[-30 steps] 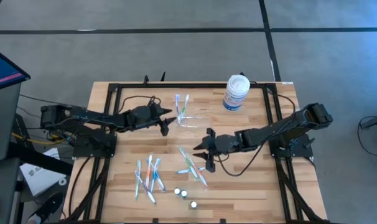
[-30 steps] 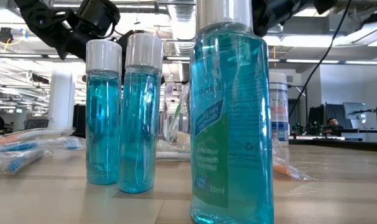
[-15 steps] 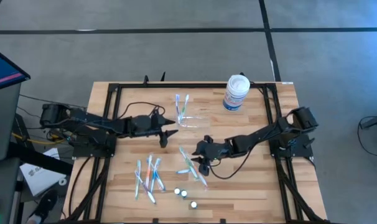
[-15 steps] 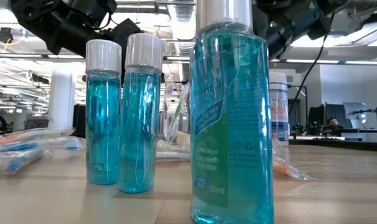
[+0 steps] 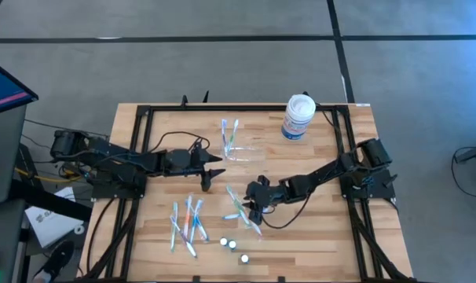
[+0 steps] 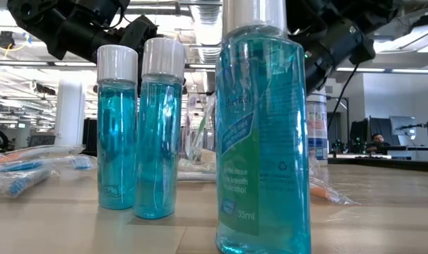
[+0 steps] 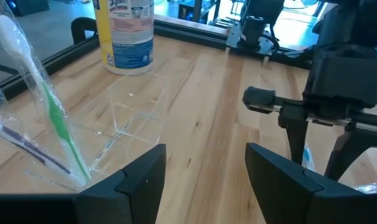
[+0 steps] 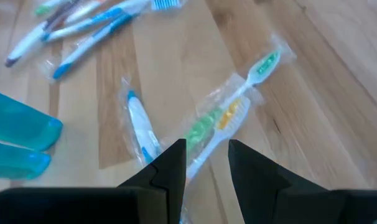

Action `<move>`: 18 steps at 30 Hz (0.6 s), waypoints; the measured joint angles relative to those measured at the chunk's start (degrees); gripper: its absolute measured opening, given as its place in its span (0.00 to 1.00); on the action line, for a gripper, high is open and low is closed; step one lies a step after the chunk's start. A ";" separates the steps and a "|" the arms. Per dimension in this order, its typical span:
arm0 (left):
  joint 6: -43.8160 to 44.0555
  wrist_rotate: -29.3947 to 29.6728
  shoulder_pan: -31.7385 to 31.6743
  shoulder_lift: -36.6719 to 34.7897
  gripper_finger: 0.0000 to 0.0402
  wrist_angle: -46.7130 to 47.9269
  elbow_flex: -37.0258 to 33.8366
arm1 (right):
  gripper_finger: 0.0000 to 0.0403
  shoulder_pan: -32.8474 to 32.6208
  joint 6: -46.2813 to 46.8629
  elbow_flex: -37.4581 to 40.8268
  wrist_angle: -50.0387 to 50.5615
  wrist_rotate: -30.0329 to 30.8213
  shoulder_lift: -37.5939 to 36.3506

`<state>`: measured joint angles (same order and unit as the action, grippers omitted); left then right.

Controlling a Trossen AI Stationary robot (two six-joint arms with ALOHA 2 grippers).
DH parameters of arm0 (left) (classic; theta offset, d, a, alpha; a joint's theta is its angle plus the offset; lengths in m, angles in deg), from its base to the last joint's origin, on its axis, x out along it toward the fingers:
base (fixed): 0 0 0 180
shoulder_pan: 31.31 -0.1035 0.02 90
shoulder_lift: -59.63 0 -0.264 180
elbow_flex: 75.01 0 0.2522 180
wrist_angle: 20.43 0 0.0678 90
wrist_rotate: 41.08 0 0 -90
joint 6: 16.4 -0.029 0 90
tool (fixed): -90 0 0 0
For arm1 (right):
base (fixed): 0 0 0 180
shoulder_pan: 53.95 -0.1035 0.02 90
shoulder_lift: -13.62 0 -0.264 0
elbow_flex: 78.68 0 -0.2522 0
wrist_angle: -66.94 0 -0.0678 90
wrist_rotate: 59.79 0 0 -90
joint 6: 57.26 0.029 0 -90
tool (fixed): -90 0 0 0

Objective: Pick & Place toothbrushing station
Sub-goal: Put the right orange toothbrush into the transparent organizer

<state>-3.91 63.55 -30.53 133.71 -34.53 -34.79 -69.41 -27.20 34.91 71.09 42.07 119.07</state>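
The toothbrushing station (image 7: 129,121), a boxy organizer of clear, colourless plastic with upright compartments, is standing on the pale wooden table (image 5: 316,228) toward the far side of the middle, near the white jar (image 5: 298,116) with a blue label. Its long axis cannot be told for certain from these views; its open top is facing upward. Wrapped toothbrushes (image 5: 230,135) are standing in it, two counted from above, one with a green handle and one with a purple.

The left gripper (image 5: 210,174) is being held just in front of the station, apart from it, its fingers (image 7: 139,180) spread wide with nothing between them. The right gripper (image 5: 251,206) is being held low over a scatter of wrapped toothbrushes (image 8: 229,115) at the middle of the table, its fingers (image 8: 170,165) standing narrowly apart and gripping nothing.

Three small round bottles (image 6: 262,127) of blue liquid with white caps are standing at the near edge. A further loose group of wrapped toothbrushes (image 5: 187,224) is lying to the left.
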 joint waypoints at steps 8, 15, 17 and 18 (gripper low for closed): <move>0.00 0.07 0.00 0.00 0.53 -0.04 0.02 | 0.28 0.57 0.66 -0.01 -0.07 0.02 -0.09; 0.02 0.11 -0.02 0.00 0.53 -0.04 0.02 | 0.28 0.54 1.57 -0.06 -1.82 -0.27 1.73; 0.02 0.11 -0.02 0.00 0.53 -0.04 0.02 | 0.28 0.58 1.73 0.00 -1.70 -0.80 2.47; 0.02 0.13 -0.02 0.00 0.53 -0.02 0.02 | 0.28 0.58 1.75 0.06 -1.79 -1.21 2.76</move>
<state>-3.89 63.69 -30.55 133.71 -34.55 -34.77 -68.83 -25.45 34.96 69.30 40.86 121.83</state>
